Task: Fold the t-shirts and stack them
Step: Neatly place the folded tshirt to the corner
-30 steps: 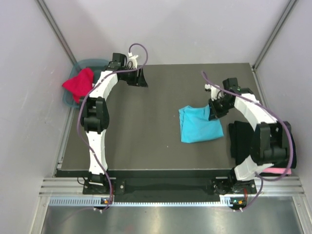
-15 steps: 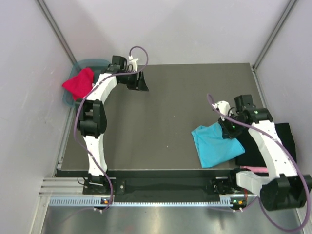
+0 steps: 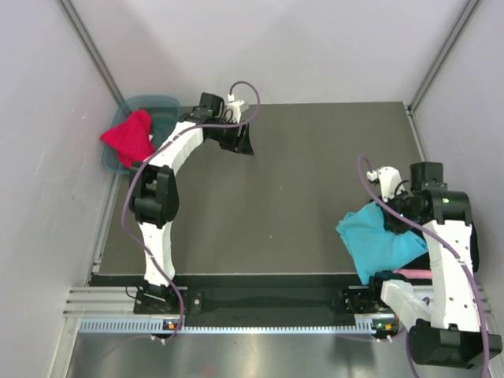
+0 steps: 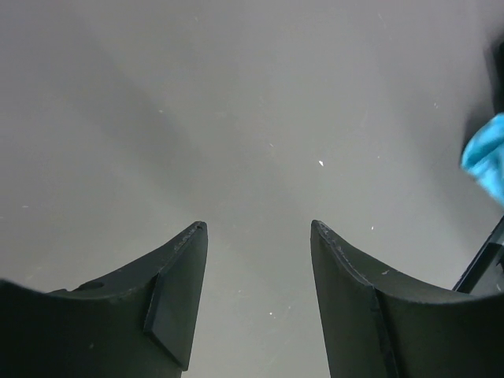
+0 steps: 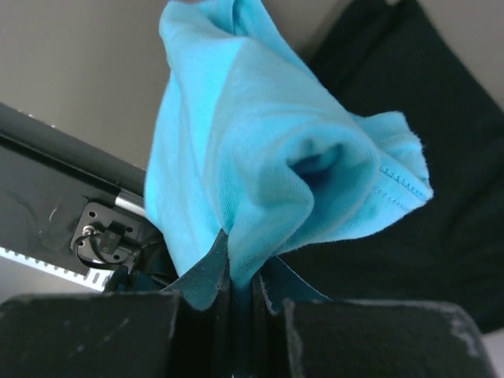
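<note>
Two arms reach over a dark table (image 3: 307, 150). At the near right corner the right gripper (image 5: 240, 277) has its jaws pressed together on a fold of the turquoise t-shirt (image 5: 260, 157). The cloth bunches out from the pinch in a loose, rumpled mass with one hemmed edge showing. From above, the turquoise t-shirt (image 3: 378, 240) sits by the table's near right edge, partly over the black t-shirt (image 5: 441, 157), which lies flat on the right side beneath and beyond it. A thin strip of pink cloth (image 3: 413, 273) shows just beside the turquoise shirt's near edge; too little of it is visible to tell how it lies.

Toward the far left of the table, the left gripper (image 3: 242, 142) holds its jaws spread wide, and its wrist camera shows only bare table between the two fingers. The red t-shirt (image 3: 128, 135) lies crumpled on the teal tub (image 3: 161, 105) past the table's far left corner, apart from the left gripper
</note>
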You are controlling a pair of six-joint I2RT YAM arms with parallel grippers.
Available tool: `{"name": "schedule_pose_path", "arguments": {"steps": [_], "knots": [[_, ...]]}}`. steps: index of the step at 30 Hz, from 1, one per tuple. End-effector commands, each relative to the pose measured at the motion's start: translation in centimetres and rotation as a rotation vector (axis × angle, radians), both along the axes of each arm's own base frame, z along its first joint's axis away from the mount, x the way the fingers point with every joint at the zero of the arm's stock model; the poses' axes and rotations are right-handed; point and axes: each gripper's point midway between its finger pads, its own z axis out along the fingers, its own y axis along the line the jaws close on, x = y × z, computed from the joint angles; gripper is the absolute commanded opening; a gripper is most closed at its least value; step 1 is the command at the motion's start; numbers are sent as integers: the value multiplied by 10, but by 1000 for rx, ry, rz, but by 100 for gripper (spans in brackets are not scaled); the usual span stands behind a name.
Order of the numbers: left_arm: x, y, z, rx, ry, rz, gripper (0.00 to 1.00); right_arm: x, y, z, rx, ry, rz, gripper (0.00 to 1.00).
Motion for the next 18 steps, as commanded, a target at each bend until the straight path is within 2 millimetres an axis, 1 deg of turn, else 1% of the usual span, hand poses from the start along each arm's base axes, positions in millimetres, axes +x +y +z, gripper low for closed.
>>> {"name": "schedule_pose_path", "arguments": {"steps": [1, 3, 7, 9, 10, 12, 13, 15, 16, 18], "knots": [[-8, -7, 26, 13, -77, -31, 60, -3, -11, 36, -14, -74, -46, 0], [-9, -12, 26, 13, -81, -40, 60, -3, -16, 49, -27, -98, -68, 0], [-12, -25, 23, 16, -80, -64, 60, 0, -31, 61, -47, -124, -139, 0], [-13, -29, 26, 14, -87, -74, 61, 2, -36, 62, -50, -123, -153, 0], [-15, -34, 25, 13, -87, -83, 61, 1, -43, 63, -55, -124, -185, 0], [-16, -37, 26, 10, -86, -87, 61, 2, -52, 60, -66, -116, -189, 0], [-17, -40, 26, 9, -86, -94, 61, 0, -61, 60, -69, -111, -231, 0], [-18, -42, 26, 3, -83, -101, 61, 0, -72, 58, -77, -103, -237, 0], [-19, -43, 26, 3, -83, -102, 61, -3, -83, 58, -79, -98, -282, 0], [-20, -44, 26, 1, -79, -103, 61, -1, -97, 58, -80, -94, -288, 0]]}}
